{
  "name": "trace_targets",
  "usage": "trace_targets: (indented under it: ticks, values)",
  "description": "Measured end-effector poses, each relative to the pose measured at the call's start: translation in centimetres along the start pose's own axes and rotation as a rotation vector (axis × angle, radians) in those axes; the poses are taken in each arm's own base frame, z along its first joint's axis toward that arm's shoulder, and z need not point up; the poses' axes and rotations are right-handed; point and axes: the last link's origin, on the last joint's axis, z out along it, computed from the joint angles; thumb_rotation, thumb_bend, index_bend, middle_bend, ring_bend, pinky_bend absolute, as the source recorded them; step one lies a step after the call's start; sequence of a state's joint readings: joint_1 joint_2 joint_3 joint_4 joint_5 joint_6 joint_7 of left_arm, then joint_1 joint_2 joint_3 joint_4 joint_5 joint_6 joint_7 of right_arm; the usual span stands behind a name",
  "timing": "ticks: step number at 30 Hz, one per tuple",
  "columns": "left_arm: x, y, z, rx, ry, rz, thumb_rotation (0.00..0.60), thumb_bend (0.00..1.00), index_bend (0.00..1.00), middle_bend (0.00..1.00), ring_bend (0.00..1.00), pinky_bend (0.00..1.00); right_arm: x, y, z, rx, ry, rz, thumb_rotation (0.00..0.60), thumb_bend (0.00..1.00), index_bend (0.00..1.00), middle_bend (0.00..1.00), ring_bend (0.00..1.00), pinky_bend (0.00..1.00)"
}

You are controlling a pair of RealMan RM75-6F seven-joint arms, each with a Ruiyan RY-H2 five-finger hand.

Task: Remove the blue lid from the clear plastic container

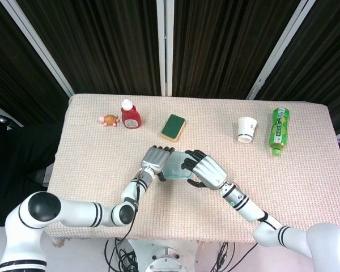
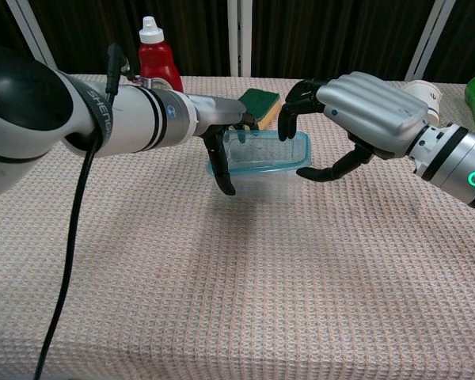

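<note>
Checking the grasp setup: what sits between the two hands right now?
The clear container with its blue lid sits between the left hand and the right hand. Both views show it.

We see the green sponge (image 1: 173, 127) at the table's (image 1: 306, 170) far middle. Left of the sponge stands a red sauce bottle (image 1: 130, 114), a small toy (image 1: 108, 119) beside it. Right of the sponge sit a paper cup (image 1: 246, 129) and a green bottle (image 1: 279, 130) lying flat.
</note>
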State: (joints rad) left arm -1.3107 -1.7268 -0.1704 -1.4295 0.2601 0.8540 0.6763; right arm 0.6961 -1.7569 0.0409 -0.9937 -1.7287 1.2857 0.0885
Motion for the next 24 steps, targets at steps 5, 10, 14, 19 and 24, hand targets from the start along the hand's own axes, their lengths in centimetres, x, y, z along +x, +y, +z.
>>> trace_targets:
  ticks: [5, 10, 14, 19, 24]
  values:
    - [0.4, -0.2, -0.3, -0.019, -0.011, -0.048, 0.6, 0.0, 0.22, 0.32, 0.19, 0.19, -0.3, 0.0, 0.2, 0.017, 0.032, -0.033, 0.6, 0.43, 0.51, 0.45, 0.28, 0.4]
    - [0.6, -0.3, -0.7, -0.038, -0.015, -0.077, 0.6, 0.0, 0.18, 0.31, 0.19, 0.19, -0.9, -0.3, 0.4, 0.033, 0.046, -0.054, 0.6, 0.44, 0.52, 0.46, 0.29, 0.42]
    - [0.6, -0.4, -1.0, -0.05, -0.016, -0.087, 0.6, 0.0, 0.13, 0.26, 0.16, 0.19, -1.3, -0.6, 0.5, 0.042, 0.053, -0.056, 0.6, 0.45, 0.54, 0.47, 0.31, 0.42]
    - [0.7, -0.5, -1.3, -0.064, -0.011, -0.091, 0.6, 0.0, 0.06, 0.12, 0.02, 0.08, -1.6, -1.0, 0.7, 0.061, 0.082, -0.06, 0.6, 0.46, 0.63, 0.49, 0.33, 0.42]
    - [1.1, -0.9, -1.7, -0.068, 0.017, -0.088, 0.6, 0.0, 0.03, 0.02, 0.0, 0.04, -1.7, -1.1, 0.6, 0.074, 0.12, -0.073, 0.6, 0.47, 0.73, 0.52, 0.35, 0.42]
